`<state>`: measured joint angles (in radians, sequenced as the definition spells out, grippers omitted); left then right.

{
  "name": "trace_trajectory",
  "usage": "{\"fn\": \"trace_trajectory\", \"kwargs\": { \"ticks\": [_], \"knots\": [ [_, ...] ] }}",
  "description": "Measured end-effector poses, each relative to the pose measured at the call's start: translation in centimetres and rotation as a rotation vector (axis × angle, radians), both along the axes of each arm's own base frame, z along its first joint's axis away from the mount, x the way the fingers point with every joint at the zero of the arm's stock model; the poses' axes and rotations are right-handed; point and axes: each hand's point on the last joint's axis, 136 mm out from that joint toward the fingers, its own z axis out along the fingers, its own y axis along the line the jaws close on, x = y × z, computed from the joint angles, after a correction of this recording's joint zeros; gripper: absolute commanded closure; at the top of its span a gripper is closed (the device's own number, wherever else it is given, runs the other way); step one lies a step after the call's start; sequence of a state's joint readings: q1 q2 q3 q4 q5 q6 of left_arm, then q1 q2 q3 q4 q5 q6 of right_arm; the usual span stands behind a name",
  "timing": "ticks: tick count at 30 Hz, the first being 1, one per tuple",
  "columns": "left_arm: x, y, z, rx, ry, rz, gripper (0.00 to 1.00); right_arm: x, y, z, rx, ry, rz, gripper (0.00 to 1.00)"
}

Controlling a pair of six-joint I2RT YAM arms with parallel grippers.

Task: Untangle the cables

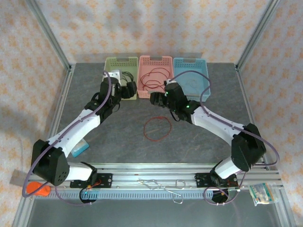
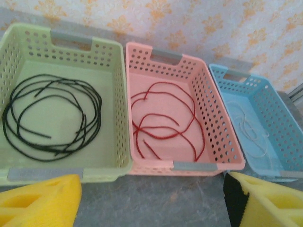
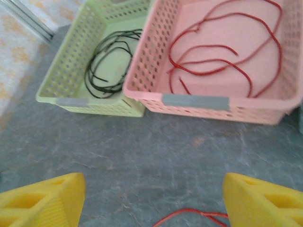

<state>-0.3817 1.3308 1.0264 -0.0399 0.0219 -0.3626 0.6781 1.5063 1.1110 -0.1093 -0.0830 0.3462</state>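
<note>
A black cable (image 2: 52, 118) lies coiled in the green basket (image 2: 118, 94). A red cable (image 2: 165, 123) lies in loose loops in the pink basket (image 2: 208, 104). A thin pale cable (image 2: 248, 130) lies in the blue basket (image 2: 279, 118). Another red cable (image 1: 157, 127) forms a loop on the table in front of the baskets, and its edge (image 3: 189, 215) shows low between my right fingers. My left gripper (image 2: 151, 208) hangs open and holds nothing, just before the green and pink baskets. My right gripper (image 3: 154, 203) is open over the bare table, above the red loop.
The three baskets stand side by side at the table's back edge. A pale blue object (image 1: 80, 149) lies beside the left arm. An orange item (image 1: 38, 189) and a packet (image 1: 260, 193) sit at the front corners. Metal clips (image 1: 161, 184) rest on the front rail.
</note>
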Motion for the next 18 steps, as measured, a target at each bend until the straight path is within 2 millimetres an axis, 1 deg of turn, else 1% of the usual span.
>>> {"fn": "trace_trajectory", "kwargs": {
  "ticks": [3, 6, 10, 14, 18],
  "knots": [
    [-0.9, -0.4, -1.0, 0.036, 0.016, 0.006, 0.19, -0.5, -1.0, -1.2, -0.028, 0.028, -0.029, 0.28],
    [-1.9, -1.2, -2.5, 0.06, 0.044, -0.006, 0.19, -1.4, -2.0, -2.9, -0.054, 0.075, -0.054, 0.3],
    [-4.0, -3.1, -5.1, 0.078, 0.096, -0.052, 0.18, -2.9, -3.5, -5.3, -0.082, 0.147, -0.093, 0.35],
    [-6.0, -4.7, -7.7, 0.091, 0.16, -0.09, 0.22, -4.6, -5.0, -7.2, -0.1, 0.221, -0.13, 0.42],
    [-7.5, -5.3, -10.1, 0.101, 0.216, -0.11, 0.24, -6.0, -6.1, -9.1, -0.128, 0.291, -0.158, 0.46]
  ]
}}
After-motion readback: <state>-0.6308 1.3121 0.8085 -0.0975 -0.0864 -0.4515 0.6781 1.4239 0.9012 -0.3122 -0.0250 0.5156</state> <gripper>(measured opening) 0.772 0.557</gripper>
